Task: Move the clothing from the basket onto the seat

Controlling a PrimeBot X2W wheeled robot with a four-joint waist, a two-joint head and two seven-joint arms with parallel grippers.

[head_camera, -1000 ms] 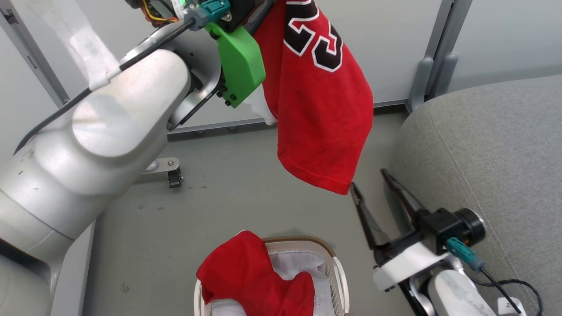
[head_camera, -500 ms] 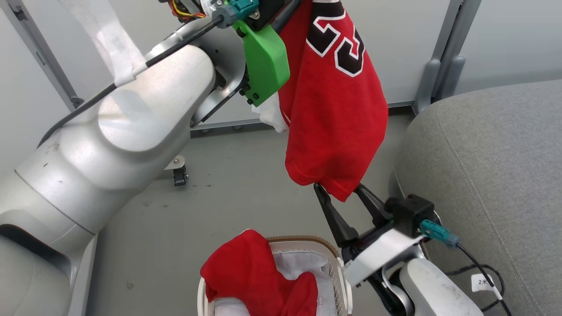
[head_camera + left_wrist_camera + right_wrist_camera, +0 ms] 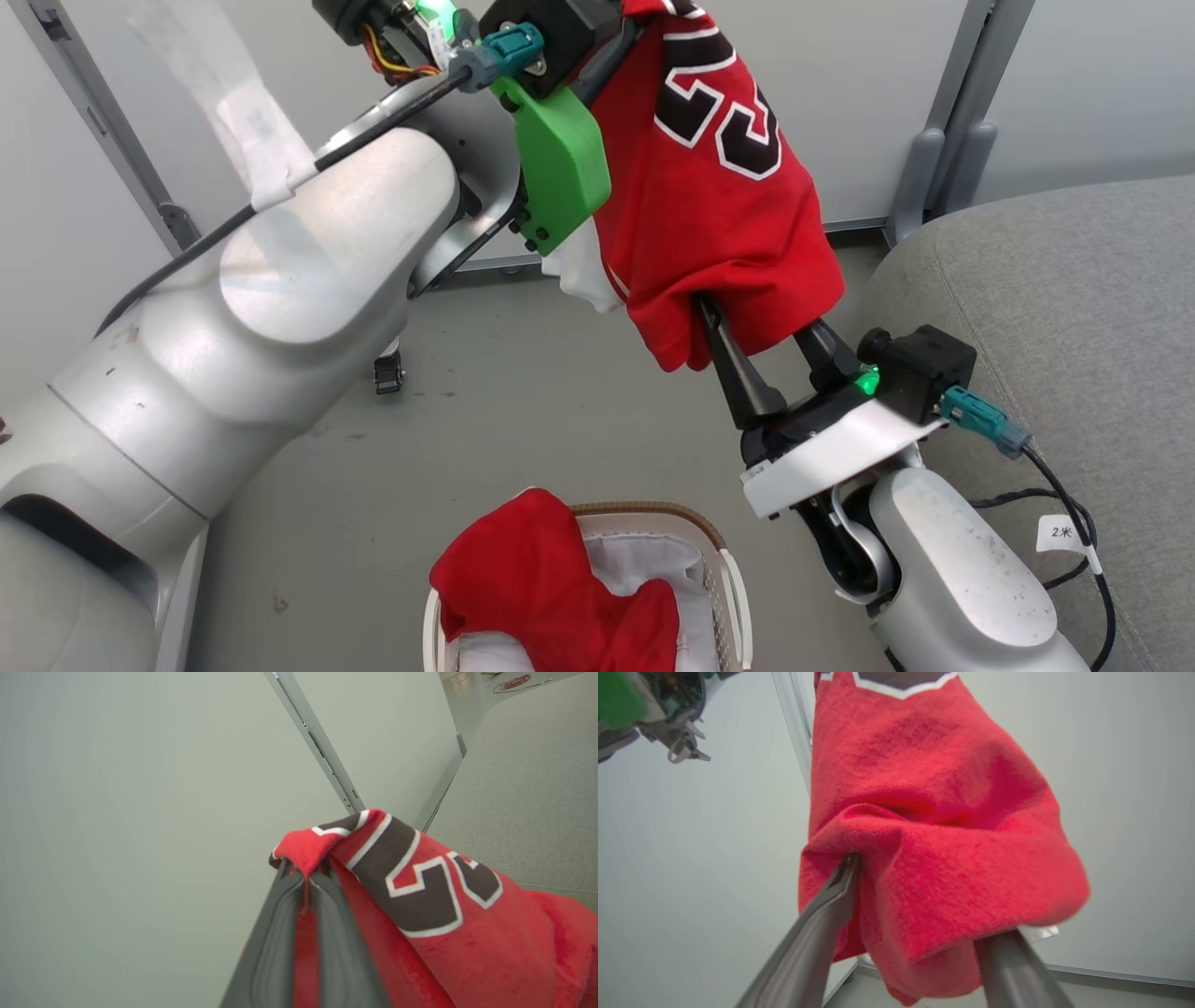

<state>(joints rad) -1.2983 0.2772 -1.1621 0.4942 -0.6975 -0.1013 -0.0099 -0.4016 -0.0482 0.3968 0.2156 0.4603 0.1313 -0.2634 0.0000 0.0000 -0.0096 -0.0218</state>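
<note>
A red garment with a black-and-white "23" point(image 3: 719, 215) hangs high in the air, pinched at its top by my left gripper point(image 3: 304, 870), which is shut on the cloth. My right gripper point(image 3: 761, 322) reaches up from below with its jaws wide apart. Its two fingers straddle the bunched lower hem point(image 3: 934, 882), with cloth draped over both tips. A second red garment point(image 3: 551, 588) lies half over the rim of the white basket point(image 3: 724, 597) on the floor at the bottom. The grey seat point(image 3: 1055, 280) is on the right.
My bulky left forearm point(image 3: 280, 280) fills the left side. A white cloth liner point(image 3: 644, 560) shows inside the basket. A castor point(image 3: 387, 369) stands on the grey floor under a partition, with a grey post point(image 3: 943, 140) by the seat. A black cable with a tag point(image 3: 1064, 532) trails beside the seat.
My right gripper has risen from beside the seat up to the hanging garment, and its fingers now push into the hem, which has bunched upward. The left gripper keeps its hold.
</note>
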